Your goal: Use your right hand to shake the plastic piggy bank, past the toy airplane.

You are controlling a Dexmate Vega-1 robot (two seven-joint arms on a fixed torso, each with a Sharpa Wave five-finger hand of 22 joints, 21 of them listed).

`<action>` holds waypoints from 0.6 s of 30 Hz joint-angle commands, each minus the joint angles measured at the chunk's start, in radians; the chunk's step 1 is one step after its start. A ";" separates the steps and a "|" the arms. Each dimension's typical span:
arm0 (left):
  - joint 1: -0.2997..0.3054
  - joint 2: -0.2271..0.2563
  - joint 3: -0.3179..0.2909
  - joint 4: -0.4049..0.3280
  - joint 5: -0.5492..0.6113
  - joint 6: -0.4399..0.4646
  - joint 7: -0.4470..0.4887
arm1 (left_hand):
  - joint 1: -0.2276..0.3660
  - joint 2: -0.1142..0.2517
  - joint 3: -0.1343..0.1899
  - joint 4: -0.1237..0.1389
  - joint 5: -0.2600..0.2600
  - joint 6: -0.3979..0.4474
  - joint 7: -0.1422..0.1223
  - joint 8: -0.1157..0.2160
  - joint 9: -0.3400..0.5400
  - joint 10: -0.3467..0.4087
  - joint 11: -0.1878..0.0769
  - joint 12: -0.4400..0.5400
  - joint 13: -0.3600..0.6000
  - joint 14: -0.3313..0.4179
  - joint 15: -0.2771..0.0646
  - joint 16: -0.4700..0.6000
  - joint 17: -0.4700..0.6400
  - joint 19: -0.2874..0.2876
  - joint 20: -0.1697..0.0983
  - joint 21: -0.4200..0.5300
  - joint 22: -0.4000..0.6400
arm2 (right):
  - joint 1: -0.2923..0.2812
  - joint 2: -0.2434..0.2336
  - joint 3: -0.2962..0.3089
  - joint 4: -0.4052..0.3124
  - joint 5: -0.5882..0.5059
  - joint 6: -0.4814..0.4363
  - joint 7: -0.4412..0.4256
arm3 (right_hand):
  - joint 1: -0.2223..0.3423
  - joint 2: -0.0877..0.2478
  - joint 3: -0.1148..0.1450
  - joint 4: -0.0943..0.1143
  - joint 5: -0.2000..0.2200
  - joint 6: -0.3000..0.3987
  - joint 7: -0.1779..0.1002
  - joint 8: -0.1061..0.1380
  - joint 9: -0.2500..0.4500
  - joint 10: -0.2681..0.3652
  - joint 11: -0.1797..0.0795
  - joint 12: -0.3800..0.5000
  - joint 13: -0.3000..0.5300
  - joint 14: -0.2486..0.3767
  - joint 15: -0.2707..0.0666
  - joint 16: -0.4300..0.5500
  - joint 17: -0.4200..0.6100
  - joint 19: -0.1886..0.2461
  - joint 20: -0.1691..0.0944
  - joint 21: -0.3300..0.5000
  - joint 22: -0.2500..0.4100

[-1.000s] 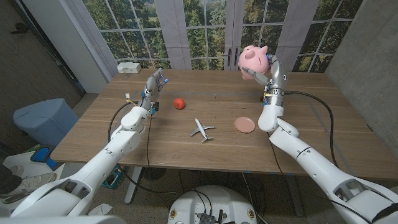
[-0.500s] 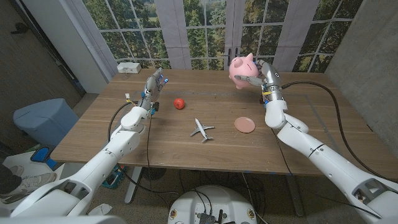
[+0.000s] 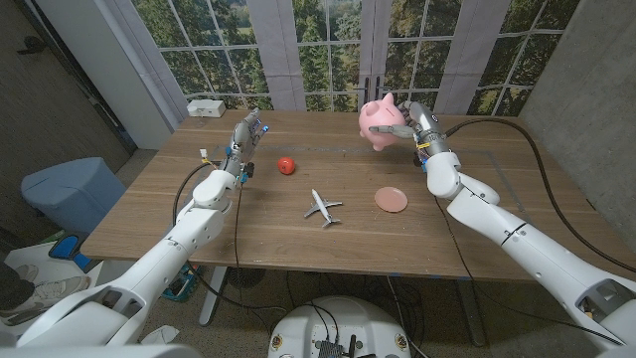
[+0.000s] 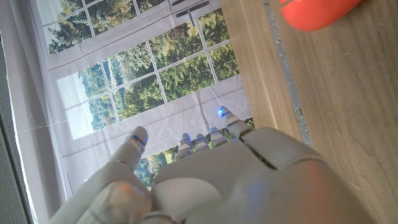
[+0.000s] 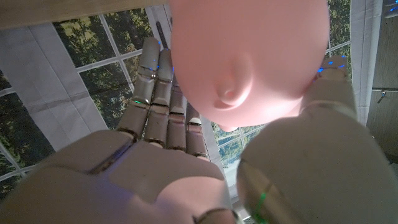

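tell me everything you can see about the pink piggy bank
The piggy bank is a smooth, glossy pink pig that looks like plastic, with a rounded body and small ears and legs. The right hand holds it in the air above the table's far side, tilted. In the right wrist view its round body sits between the fingers and thumb.

Gridded windows [image 3: 328,40] behind wooden table [image 3: 248,224]
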 commanded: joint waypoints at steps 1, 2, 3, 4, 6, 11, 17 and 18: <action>-0.003 -0.003 0.001 0.004 0.000 -0.001 0.001 | -0.009 0.054 0.000 -0.007 0.000 0.001 0.000 0.002 0.005 -0.002 -0.001 0.000 0.003 0.000 -0.027 0.001 0.004 0.007 0.000 -0.005 0.003 | 0.004 0.012 -0.011 0.019 -0.024 0.005 -0.063 | 0.330 0.334 0.308 -0.005 -0.001 0.355 -0.219 0.006 0.079 0.324 -0.320 -0.002 0.292 0.280 -0.409 -0.001 0.142 -0.114 -0.175 0.006 0.003; -0.003 -0.003 0.001 0.005 0.001 -0.002 0.001 | -0.009 0.054 0.000 -0.007 0.000 0.000 0.001 0.002 0.005 -0.002 -0.001 0.000 0.003 0.000 -0.027 0.001 0.004 0.006 0.000 -0.005 0.003 | 0.003 0.013 -0.013 0.023 -0.031 0.009 -0.075 | 0.330 0.333 0.308 -0.006 -0.001 0.356 -0.219 0.005 0.078 0.325 -0.319 -0.003 0.291 0.280 -0.409 -0.002 0.142 -0.114 -0.176 0.006 0.003; -0.003 -0.004 0.001 0.005 0.001 -0.002 0.002 | -0.009 0.054 0.000 -0.007 0.000 0.000 0.000 0.002 0.005 -0.002 -0.001 0.000 0.003 0.000 -0.027 0.001 0.004 0.007 0.000 -0.005 0.003 | 0.002 0.018 -0.012 0.030 -0.035 0.016 -0.092 | 0.330 0.334 0.309 -0.006 -0.001 0.356 -0.220 0.005 0.078 0.325 -0.316 -0.003 0.292 0.280 -0.409 -0.002 0.142 -0.113 -0.175 0.007 0.003; -0.003 -0.004 0.001 0.005 0.001 -0.002 0.002 | -0.009 0.054 0.000 -0.007 0.000 0.001 0.000 0.002 0.005 -0.002 -0.001 0.000 0.003 0.000 -0.026 0.001 0.004 0.007 0.000 -0.005 0.003 | 0.002 0.018 -0.012 0.031 -0.036 0.017 -0.094 | 0.330 0.334 0.309 -0.005 -0.001 0.356 -0.220 0.005 0.078 0.325 -0.317 -0.002 0.293 0.280 -0.409 -0.002 0.142 -0.115 -0.175 0.006 0.003; -0.004 -0.004 0.002 0.005 0.002 -0.001 0.001 | -0.009 0.054 0.000 -0.006 0.000 0.000 0.000 0.002 0.005 -0.003 -0.001 0.000 0.003 0.000 -0.027 0.001 0.004 0.007 0.000 -0.005 0.003 | -0.003 0.038 -0.010 0.058 -0.054 0.045 -0.162 | 0.330 0.334 0.309 -0.006 -0.002 0.355 -0.220 0.004 0.078 0.325 -0.317 -0.004 0.292 0.280 -0.409 -0.002 0.142 -0.115 -0.176 0.007 0.003; -0.003 -0.005 0.002 0.005 0.002 -0.003 0.003 | -0.009 0.054 0.000 -0.006 0.000 0.000 0.000 0.002 0.005 -0.003 -0.001 0.000 0.003 0.000 -0.027 0.001 0.004 0.007 0.000 -0.005 0.003 | -0.008 0.095 -0.010 0.139 -0.114 0.110 -0.355 | 0.331 0.333 0.309 -0.006 -0.002 0.354 -0.222 0.004 0.080 0.328 -0.320 -0.004 0.294 0.281 -0.409 -0.003 0.142 -0.114 -0.175 0.008 0.003; -0.002 -0.005 0.002 0.004 0.003 -0.003 0.005 | -0.009 0.054 0.000 -0.007 0.000 0.001 0.000 0.002 0.005 -0.003 -0.001 0.000 0.003 0.000 -0.027 0.001 0.004 0.007 -0.001 -0.005 0.003 | 0.007 0.182 -0.003 0.264 -0.147 0.206 -0.592 | 0.330 0.335 0.310 -0.005 -0.002 0.352 -0.223 0.004 0.083 0.328 -0.324 -0.005 0.296 0.283 -0.409 -0.003 0.142 -0.114 -0.175 0.010 0.003; -0.002 -0.005 0.002 0.004 0.003 -0.004 0.005 | -0.009 0.054 0.000 -0.007 0.000 0.001 0.000 0.002 0.005 -0.003 -0.001 0.000 0.003 0.000 -0.027 0.001 0.004 0.007 -0.001 -0.005 0.003 | 0.012 0.196 -0.001 0.286 -0.149 0.224 -0.628 | 0.330 0.334 0.310 -0.005 -0.002 0.353 -0.224 0.005 0.083 0.328 -0.323 -0.006 0.295 0.282 -0.409 -0.003 0.142 -0.114 -0.175 0.010 0.003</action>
